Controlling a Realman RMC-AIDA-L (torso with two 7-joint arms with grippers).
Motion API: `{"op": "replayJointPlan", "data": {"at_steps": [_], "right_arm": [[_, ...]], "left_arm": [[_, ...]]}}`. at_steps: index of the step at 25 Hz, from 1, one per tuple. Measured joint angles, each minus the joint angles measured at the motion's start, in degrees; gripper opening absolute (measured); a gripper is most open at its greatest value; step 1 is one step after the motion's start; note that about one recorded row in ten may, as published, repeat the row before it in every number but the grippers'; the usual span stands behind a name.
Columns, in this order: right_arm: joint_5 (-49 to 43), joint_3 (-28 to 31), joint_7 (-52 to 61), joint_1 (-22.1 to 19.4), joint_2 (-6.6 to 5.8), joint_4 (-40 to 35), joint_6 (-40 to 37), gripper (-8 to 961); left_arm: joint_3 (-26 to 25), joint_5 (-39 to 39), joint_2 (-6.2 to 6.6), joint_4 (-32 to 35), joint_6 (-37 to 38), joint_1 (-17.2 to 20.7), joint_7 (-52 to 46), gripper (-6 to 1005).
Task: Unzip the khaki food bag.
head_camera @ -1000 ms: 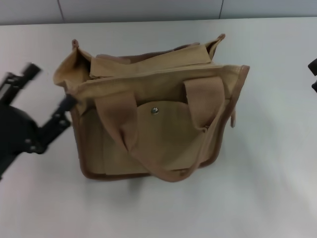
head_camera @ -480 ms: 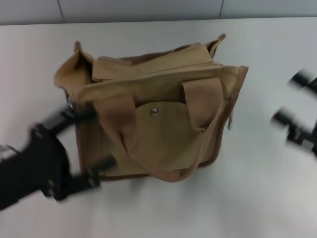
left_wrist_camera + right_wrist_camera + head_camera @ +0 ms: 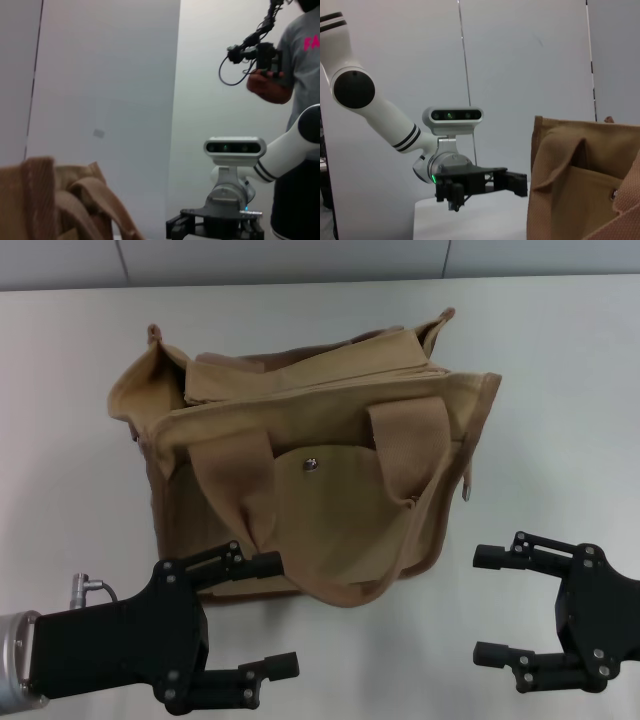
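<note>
Bag: the boxy tan canvas khaki food bag [image 3: 310, 470], webbing handles, silver snap [image 3: 312, 464], stood centre frame on the white table [image 3: 560, 390].
Left gripper [image 3: 265, 617]: lower left, fingers spread, grasping nothing.
Right gripper [image 3: 488, 605]: lower right, spread, empty.
Writing: none legible on the bag.

tan khaki food bag [image 3: 330, 455] with brown trim — black grippers, white table [image 3: 560, 390]
</note>
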Motion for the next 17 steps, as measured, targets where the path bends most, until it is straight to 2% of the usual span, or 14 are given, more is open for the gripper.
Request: {"op": "replayJointPlan", "data": {"at_steps": [17], "right_arm": [[0.14, 0.52, -0.39, 0.78, 0.10, 1.34, 0.53, 843]], "left_arm": [[-1.60, -0.35, 0.02, 0.16, -0.14, 1.73, 1.21, 834]]}}
